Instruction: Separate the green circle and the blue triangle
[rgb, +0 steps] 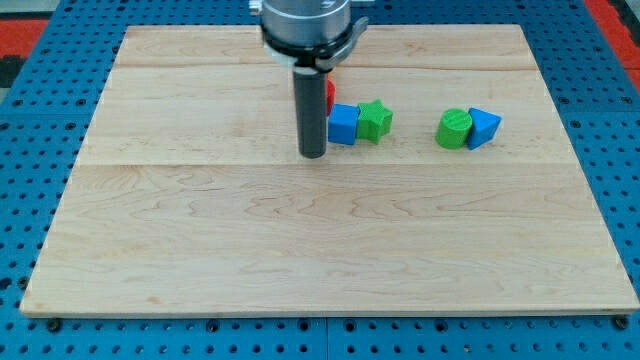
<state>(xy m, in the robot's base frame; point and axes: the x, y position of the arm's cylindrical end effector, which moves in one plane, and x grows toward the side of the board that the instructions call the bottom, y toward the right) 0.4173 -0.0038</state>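
Tip: my tip (313, 154) rests on the pale wooden board (300, 250), just left of the blue cube (343, 124); it is a bare rod with no fingers.
Target pair: green circle block (453, 129) touches blue triangle block (483, 128), well right of my tip.
Risk: heading straight right would likely shove the blue cube and green star block (375, 120) into the pair.
Half hidden: a red block (329, 92) behind the rod.

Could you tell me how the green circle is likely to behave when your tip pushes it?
The green circle looks squat and flat-based, so it should slide rather than tip. Its round side may let it turn off my tip. It touches the blue triangle, so a push toward the view's right would probably move both.
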